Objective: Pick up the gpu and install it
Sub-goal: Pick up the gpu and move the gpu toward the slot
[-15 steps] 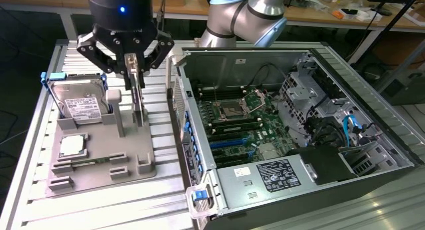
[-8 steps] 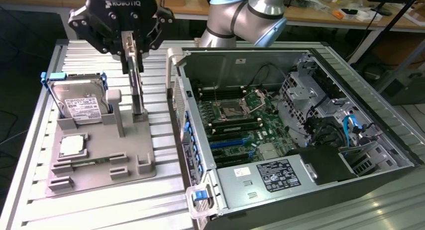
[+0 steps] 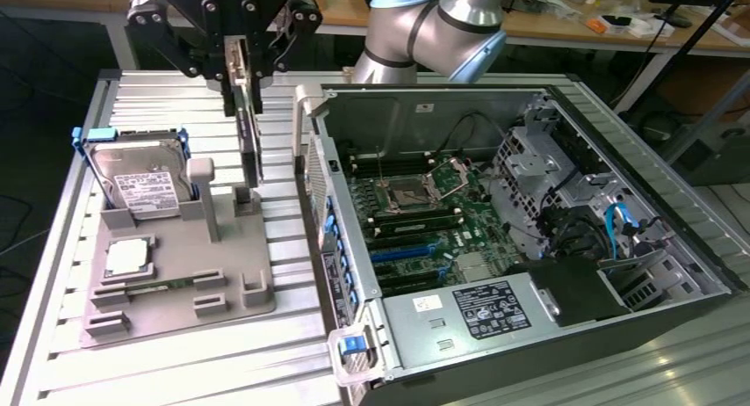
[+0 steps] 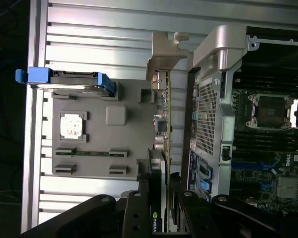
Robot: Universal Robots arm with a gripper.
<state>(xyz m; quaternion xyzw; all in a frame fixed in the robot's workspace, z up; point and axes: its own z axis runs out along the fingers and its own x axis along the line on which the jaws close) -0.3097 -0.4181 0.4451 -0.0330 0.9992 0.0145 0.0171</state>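
The gpu (image 3: 248, 134) is a slim dark card seen edge-on, standing upright with its silvery metal end toward the top. My gripper (image 3: 241, 72) is shut on its upper part from above, one finger on each face. The card's lower end is in the air, clear of the grey holder tray (image 3: 176, 296). In the wrist view the gpu (image 4: 164, 109) runs as a thin strip away from my gripper (image 4: 162, 173), between the tray and the open computer case (image 4: 213, 99).
The open case (image 3: 656, 248) lies on its side at the exterior view's right, showing the motherboard with blue slots (image 3: 410, 252). On the tray stand a hard drive (image 3: 140, 182) with blue rails and a square processor chip (image 3: 126, 258). The arm (image 3: 434, 28) reaches over the case's back.
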